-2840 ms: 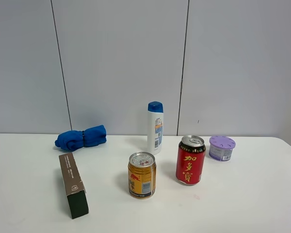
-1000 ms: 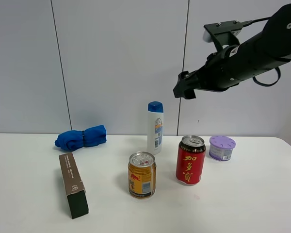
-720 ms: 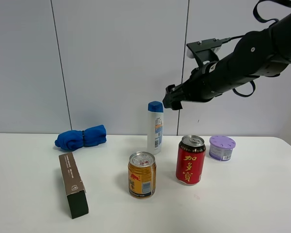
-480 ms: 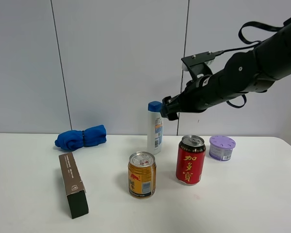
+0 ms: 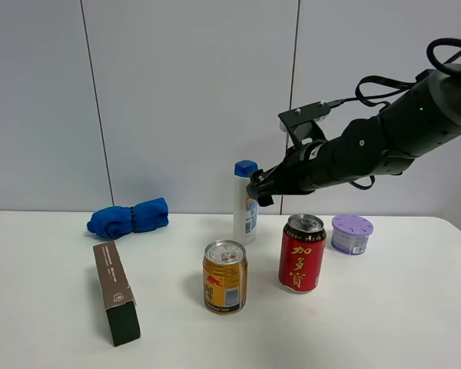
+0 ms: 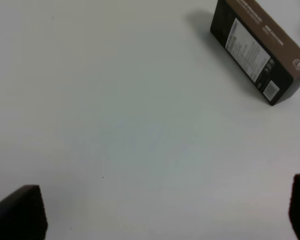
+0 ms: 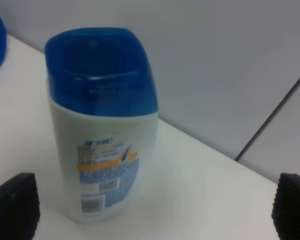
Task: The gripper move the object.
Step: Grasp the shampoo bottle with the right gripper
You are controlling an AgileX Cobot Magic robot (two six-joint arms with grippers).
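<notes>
The white table (image 5: 415, 323) holds everything, and the task's item stands upright at its back, near the wall. The black right arm (image 5: 384, 138) slants down from the right so that its black-jawed right gripper (image 5: 257, 187) comes in just beside the tall slim white plastic bottle with a blue cap (image 5: 246, 201). It approaches at shoulder height, clear of the red can (image 5: 301, 254) and gold can (image 5: 225, 277) in front. The jaws are spread wide and frame the bottle without yet clasping it — a sideways approach suits so narrow a body. The left gripper (image 6: 150, 212), likewise agape, hangs over bare table near a dark brown carton (image 6: 257, 50) — apparently idle.
</notes>
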